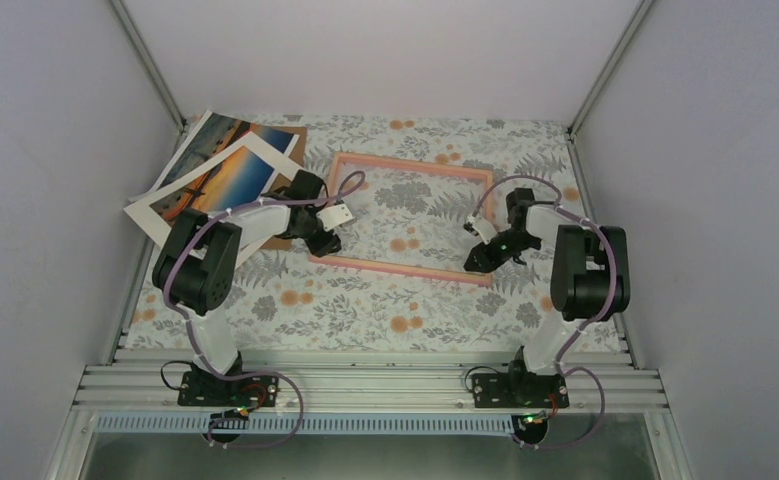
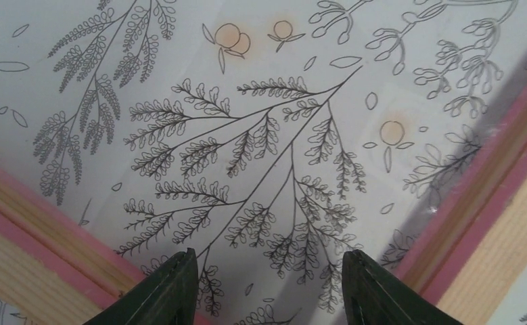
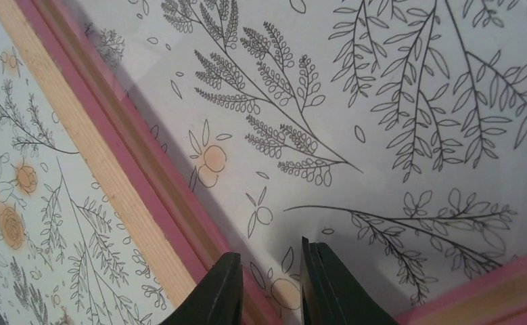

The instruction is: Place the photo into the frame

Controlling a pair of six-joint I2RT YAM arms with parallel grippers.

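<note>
The pink frame lies flat on the flowered cloth in the middle, with the cloth showing through it. The sunset photo lies at the far left, outside the frame, partly under a white mat border. My left gripper hangs over the frame's near left corner. In the left wrist view it is wide open and empty between two pink rails. My right gripper is at the frame's near right corner. In the right wrist view it has a narrow gap with nothing in it, just inside the pink rail.
A brown cardboard sheet lies under the photo at the back left. Grey walls with metal posts close in the sides and back. An aluminium rail runs along the near edge by the arm bases.
</note>
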